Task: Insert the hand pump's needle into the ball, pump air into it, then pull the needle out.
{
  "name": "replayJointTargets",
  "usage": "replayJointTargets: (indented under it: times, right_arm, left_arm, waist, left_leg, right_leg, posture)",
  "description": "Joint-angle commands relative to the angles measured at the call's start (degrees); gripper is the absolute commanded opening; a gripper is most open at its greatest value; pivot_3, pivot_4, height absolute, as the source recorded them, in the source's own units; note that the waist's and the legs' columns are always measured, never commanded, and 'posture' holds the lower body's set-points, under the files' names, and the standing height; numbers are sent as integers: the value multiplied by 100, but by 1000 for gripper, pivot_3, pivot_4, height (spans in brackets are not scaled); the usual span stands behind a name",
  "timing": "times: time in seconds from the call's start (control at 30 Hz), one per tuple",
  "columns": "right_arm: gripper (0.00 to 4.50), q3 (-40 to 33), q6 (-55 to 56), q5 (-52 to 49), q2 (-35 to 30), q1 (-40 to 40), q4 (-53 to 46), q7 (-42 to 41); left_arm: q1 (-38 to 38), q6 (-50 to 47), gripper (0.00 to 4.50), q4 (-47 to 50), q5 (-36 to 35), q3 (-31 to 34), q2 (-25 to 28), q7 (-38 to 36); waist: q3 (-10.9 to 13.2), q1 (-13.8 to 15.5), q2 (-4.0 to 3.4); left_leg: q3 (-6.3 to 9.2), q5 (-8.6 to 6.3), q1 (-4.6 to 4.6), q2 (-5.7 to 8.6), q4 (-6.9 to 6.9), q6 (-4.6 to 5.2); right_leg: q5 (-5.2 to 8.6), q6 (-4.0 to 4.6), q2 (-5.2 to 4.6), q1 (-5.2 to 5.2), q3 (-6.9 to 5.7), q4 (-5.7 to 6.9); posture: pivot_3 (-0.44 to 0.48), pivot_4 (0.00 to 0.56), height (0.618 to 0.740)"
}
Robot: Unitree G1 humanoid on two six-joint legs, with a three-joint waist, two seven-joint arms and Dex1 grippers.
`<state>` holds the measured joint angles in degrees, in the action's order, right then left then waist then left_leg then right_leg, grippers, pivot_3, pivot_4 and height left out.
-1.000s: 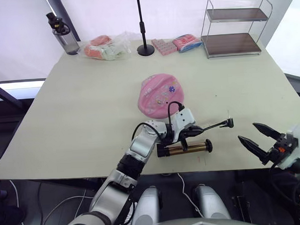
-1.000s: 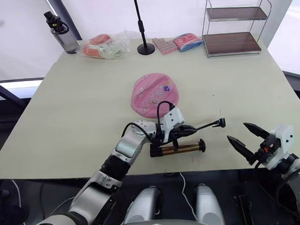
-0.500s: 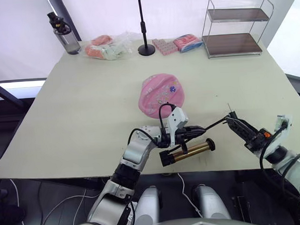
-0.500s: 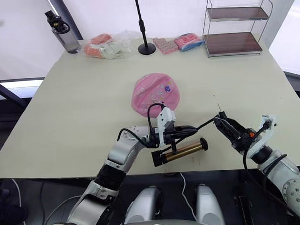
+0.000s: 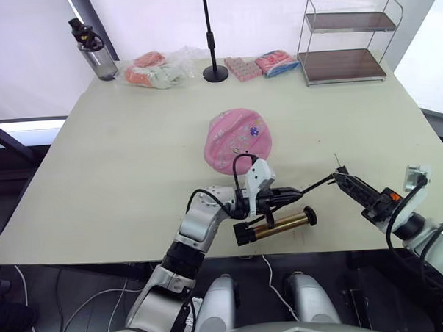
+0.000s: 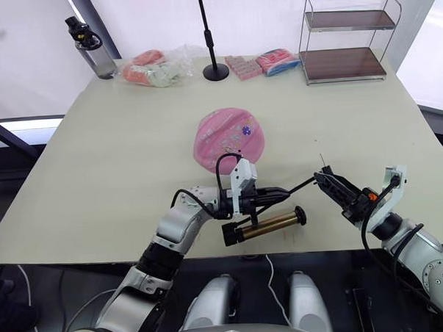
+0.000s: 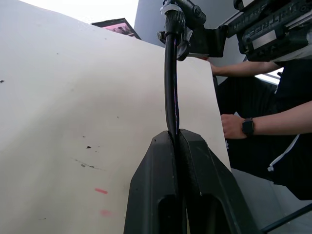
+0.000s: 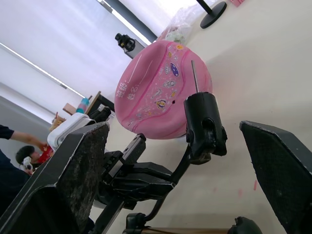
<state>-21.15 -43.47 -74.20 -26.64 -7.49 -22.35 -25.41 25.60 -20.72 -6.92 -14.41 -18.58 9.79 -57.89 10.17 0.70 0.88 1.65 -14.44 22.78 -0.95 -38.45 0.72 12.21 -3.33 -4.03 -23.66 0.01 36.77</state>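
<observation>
The pink ball (image 5: 239, 139), dented, lies at the table's middle. In front of it lies the gold hand pump (image 5: 279, 224) with its black handle end to the right. My left gripper (image 5: 281, 195) is shut on the pump's black hose (image 7: 169, 83) just above the cylinder. The hose runs right to a small black fitting (image 8: 204, 124) with the needle (image 8: 195, 75) standing up from it. My right gripper (image 5: 349, 186) is open, one finger (image 8: 73, 170) on each side of the fitting and apart from it.
At the back stand a water bottle (image 5: 93, 50), a clear bag of packets (image 5: 158, 68), a black stand (image 5: 214, 71), pink packs (image 5: 261, 64) and a wire shelf (image 5: 345, 39). A person's hand with a watch (image 7: 239, 127) is beyond the table's edge.
My right gripper moved a little left and back over the table's front right part and now straddles the hose's fitting. The left gripper has shifted slightly, tilting the pump.
</observation>
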Motion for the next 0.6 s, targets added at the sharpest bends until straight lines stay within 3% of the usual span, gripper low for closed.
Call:
replayJointTargets:
  times: [0.03,0.2,0.3,0.4,0.43,0.47,0.5,0.53,0.6]
  right_arm:
    - [4500,-103,84,-70,-35,53,-218,-4]
    - [4500,-117,97,-87,-31,107,-207,58]
    - [3696,-111,86,-83,-47,128,-213,82]
    - [2110,-108,83,-30,-75,136,-217,98]
    - [1790,-107,84,-2,-84,127,-217,94]
    - [1139,-104,82,14,-88,129,-207,95]
    - [954,-102,83,21,-88,132,-200,96]
    - [358,-100,84,33,-87,128,-197,92]
    - [330,-91,84,68,-90,102,-206,73]
  left_arm:
    - [10,47,52,224,-115,-29,-4,-87]
    - [-5,29,52,238,-108,-32,14,-102]
    - [-2,24,0,232,-104,-34,25,-106]
    - [4,28,0,223,-104,-31,26,-95]
    - [4,32,0,221,-102,-32,24,-93]
    - [13,35,0,208,-102,-29,20,-91]
    - [19,37,0,201,-102,-29,17,-93]
    - [24,40,0,195,-101,-28,13,-91]
    - [22,46,0,195,-101,-27,8,-89]
  waist:
    - [0,0,0]
    - [0,0,0]
    - [0,0,0]
    - [0,0,0]
    - [0,0,0]
    - [0,0,0]
    - [0,0,0]
    - [0,0,0]
    - [0,0,0]
  left_leg:
    - [0,0,0,0,0,0]
    - [0,0,0,0,0,0]
    - [0,0,0,0,0,0]
    - [0,0,0,0,0,0]
    - [0,0,0,0,0,0]
    - [0,0,1,0,0,0]
    - [0,0,1,0,0,0]
    - [0,0,1,0,0,0]
    - [0,0,1,0,0,0]
  right_leg:
    - [0,0,0,0,0,0]
    - [0,0,0,0,0,0]
    - [0,0,0,0,0,0]
    - [0,0,0,-1,0,0]
    - [0,0,0,-1,0,-1]
    - [0,0,0,-1,0,-1]
    - [0,0,0,-1,0,-1]
    - [0,0,0,-1,0,-1]
    - [0,0,0,-1,0,-1]
  posture:
    - [0,150,731]
    - [0,150,731]
    - [0,150,731]
    - [0,150,731]
    - [0,150,731]
    - [0,150,731]
    - [0,150,731]
    - [0,150,731]
    - [0,150,731]
